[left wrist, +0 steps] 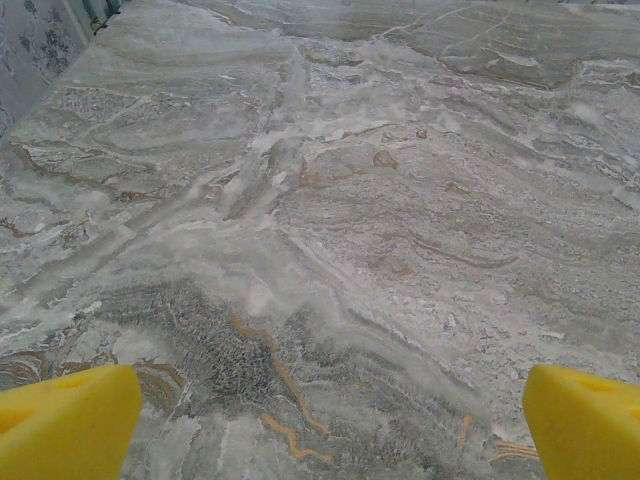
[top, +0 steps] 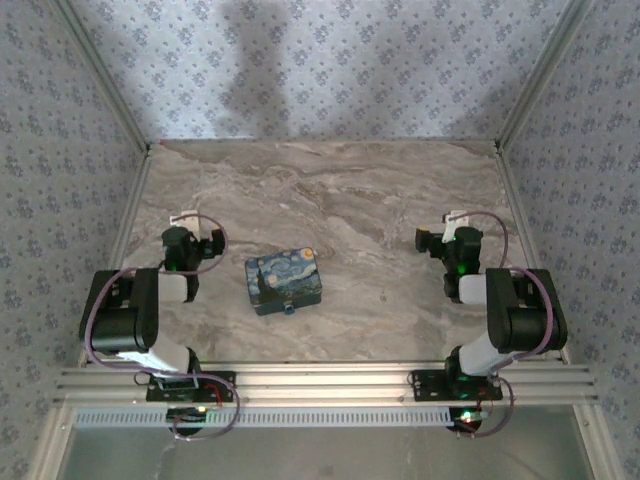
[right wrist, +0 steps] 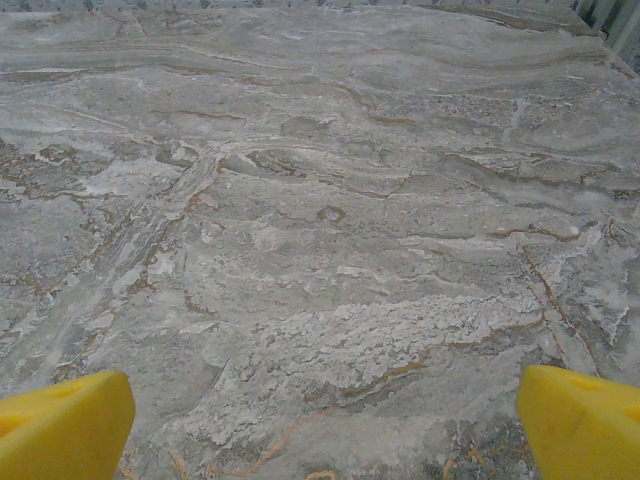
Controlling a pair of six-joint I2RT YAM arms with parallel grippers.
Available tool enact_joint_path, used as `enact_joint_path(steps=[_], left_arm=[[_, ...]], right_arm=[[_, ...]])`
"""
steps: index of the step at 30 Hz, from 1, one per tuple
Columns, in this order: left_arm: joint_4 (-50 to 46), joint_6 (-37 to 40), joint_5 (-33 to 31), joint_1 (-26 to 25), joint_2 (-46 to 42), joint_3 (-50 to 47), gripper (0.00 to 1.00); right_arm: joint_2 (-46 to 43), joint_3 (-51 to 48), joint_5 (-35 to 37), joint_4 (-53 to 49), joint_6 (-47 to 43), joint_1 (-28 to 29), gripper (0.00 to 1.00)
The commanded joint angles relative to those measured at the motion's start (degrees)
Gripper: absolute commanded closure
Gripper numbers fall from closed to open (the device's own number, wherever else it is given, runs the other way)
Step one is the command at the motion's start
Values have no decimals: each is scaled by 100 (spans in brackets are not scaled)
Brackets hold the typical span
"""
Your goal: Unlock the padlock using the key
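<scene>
Top view: the padlock (top: 290, 308) sits at the near face of the painted box (top: 283, 278), which rests on the table (top: 350, 190) between the left arm (top: 130, 315) and the right arm (top: 515, 315). You may read the padlock as projecting toward the arm bases, but it is too small to fix its long axis or keyhole. A dark speck (top: 383, 295) to the right of the box may be the key; you cannot tell. Left wrist view: the left gripper (left wrist: 325, 425) is spread wide, with bare marble between its yellow tips and nothing held. Right wrist view: the right gripper (right wrist: 325, 425) is likewise wide and empty. Judge the task not begun: the key is yet to be grasped, inserted and turned.
</scene>
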Motion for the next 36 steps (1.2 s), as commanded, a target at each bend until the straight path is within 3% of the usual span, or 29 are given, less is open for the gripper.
enact_joint_path(steps=[1,8,14,18,20,23,27,36], left_arm=[[25,79,92,-7,-7,138,2],[130,33,67,11,-230,-9,2],[-1189,-83,-21,-41,-1543,88,2],[-2630,-1233,298,-67,-2339,585,2],[-3422,-2192,643,-79,-2615,914,2],[-4111,-2907,1300,-196,-2904,1189,2],[-4597,-3287,1587,-638,-3271,1278,2],[-4271,-3896,1277,-1968,-3408,921,2]], right_arm=[[-18,100,-3,26,-48,-43,0],[-278,176,-45,-274,-8,-83,0],[-1325,722,51,-2233,380,-98,0],[-2025,1244,-181,-3788,1082,-19,0],[-2324,1460,-341,-4557,1464,101,0],[-2757,1650,-512,-5498,1984,422,0],[-3154,1619,-379,-6411,2493,1048,2],[-2874,1199,-753,-7662,3277,2691,25]])
